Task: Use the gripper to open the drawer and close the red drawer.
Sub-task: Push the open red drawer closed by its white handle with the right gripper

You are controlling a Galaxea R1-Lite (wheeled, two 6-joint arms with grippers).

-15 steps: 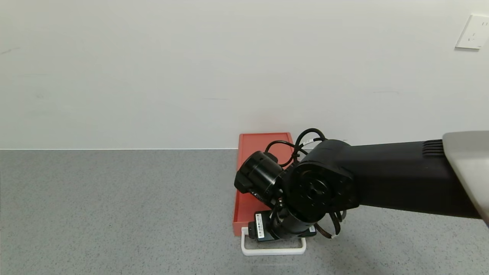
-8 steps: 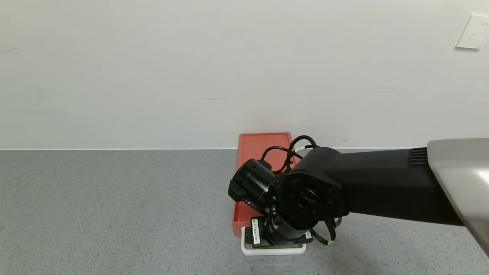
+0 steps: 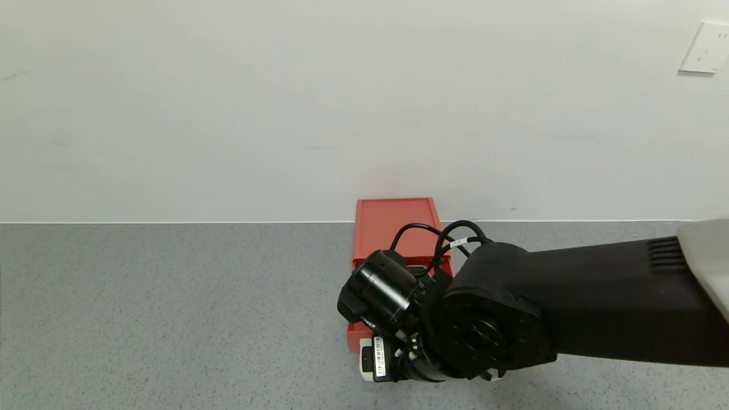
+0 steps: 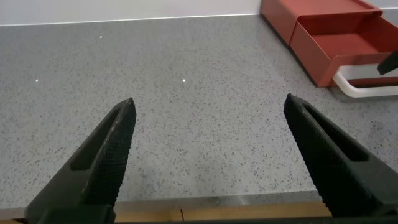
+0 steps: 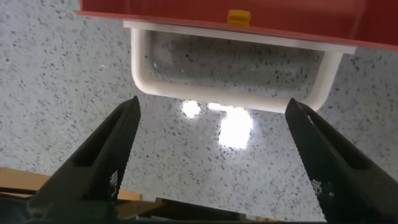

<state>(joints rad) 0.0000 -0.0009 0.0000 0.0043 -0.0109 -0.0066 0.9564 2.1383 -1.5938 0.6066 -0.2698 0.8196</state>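
Observation:
The red drawer (image 3: 395, 225) lies flat on the grey counter against the wall, its tray (image 4: 348, 46) slid out toward me. Its white loop handle (image 5: 227, 96) lies on the counter in front of the tray. My right gripper (image 5: 212, 124) is open just in front of the handle, with its fingers (image 5: 106, 162) spread about as wide as the loop and not touching it. In the head view my right wrist (image 3: 472, 336) covers the tray and nearly all the handle (image 3: 365, 371). My left gripper (image 4: 208, 102) is open and empty, well above the counter to the left of the drawer.
The grey speckled counter (image 3: 171, 319) ends at a white wall (image 3: 285, 114) right behind the drawer. A wall socket (image 3: 706, 48) is at the upper right. The counter's wooden front edge (image 4: 217, 208) is below my left gripper.
My right gripper has moved slightly toward me, and now covers more of the white handle in the head view. The drawer has not moved.

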